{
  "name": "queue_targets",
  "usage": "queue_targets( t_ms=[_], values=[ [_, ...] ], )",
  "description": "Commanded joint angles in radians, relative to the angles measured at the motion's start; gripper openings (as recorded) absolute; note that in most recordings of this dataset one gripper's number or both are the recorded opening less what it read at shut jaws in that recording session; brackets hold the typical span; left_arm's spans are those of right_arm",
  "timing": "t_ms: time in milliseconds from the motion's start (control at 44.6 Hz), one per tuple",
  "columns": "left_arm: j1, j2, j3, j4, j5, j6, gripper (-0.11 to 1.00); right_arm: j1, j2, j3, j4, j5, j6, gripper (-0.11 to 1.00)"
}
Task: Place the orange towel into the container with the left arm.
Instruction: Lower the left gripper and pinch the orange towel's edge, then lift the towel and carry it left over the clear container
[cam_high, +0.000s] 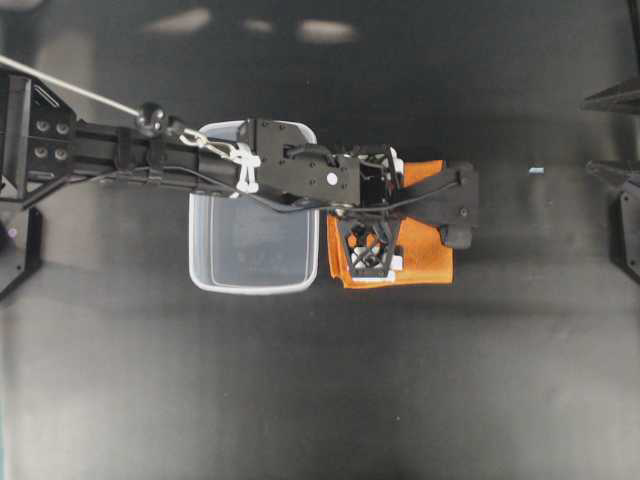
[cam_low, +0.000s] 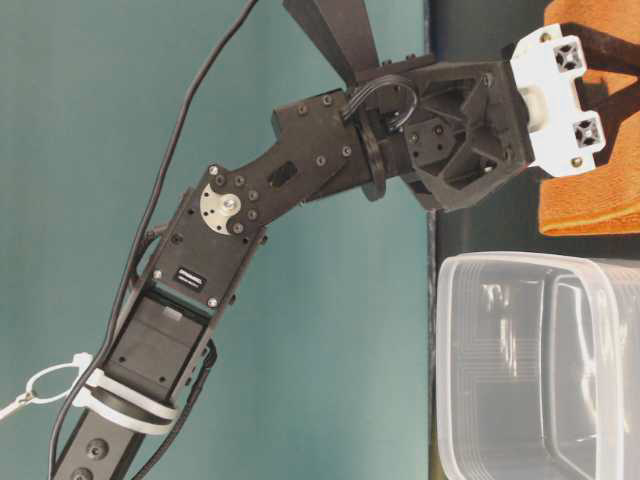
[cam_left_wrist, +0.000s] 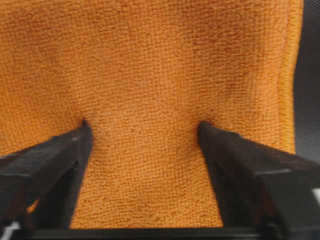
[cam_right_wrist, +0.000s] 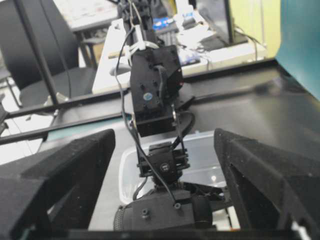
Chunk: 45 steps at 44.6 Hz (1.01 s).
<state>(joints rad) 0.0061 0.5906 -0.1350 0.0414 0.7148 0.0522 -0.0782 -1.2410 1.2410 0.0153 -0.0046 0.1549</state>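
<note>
Towel (cam_left_wrist: 150, 100) under left gripper (cam_left_wrist: 145, 131), fingers (cam_left_wrist: 60, 155) wide, pressed on it; black table (cam_high: 320, 400), tub (cam_high: 250, 250) behind, teal wall (cam_low: 200, 100).

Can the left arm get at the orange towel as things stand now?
Probably yes. The left gripper is already over the orange towel, its fingers pressing into the cloth with a strip between them. Nothing blocks it; the container stands beside.

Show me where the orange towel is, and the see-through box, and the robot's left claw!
orange towel (cam_high: 428, 262): overhead view, bare right part of the cloth.
container (cam_high: 252, 288): overhead view, lower rim of the clear tub.
left gripper (cam_left_wrist: 145, 132): left wrist view, midway between the fingertips pressed into the towel.
</note>
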Motion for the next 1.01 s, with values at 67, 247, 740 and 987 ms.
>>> queue_targets(
  t_ms=[67,247,740,987],
  values=[
    [-0.012,0.002,0.005,0.003,-0.002,-0.002,0.55,-0.003,0.002,-0.008,0.003,-0.014,-0.003,0.77],
    [-0.023,-0.005,-0.011,0.002,-0.003,0.018,0.10,-0.003,-0.017,-0.008,0.003,-0.014,-0.006,0.77],
    [-0.021,-0.425,0.064,0.003,0.011,0.043,0.07,-0.003,-0.031,-0.003,0.003,-0.012,-0.002,0.77],
    [0.000,-0.658,0.334,0.005,0.017,0.028,0.07,-0.003,-0.029,0.000,0.003,-0.014,0.000,0.77]
  ],
)
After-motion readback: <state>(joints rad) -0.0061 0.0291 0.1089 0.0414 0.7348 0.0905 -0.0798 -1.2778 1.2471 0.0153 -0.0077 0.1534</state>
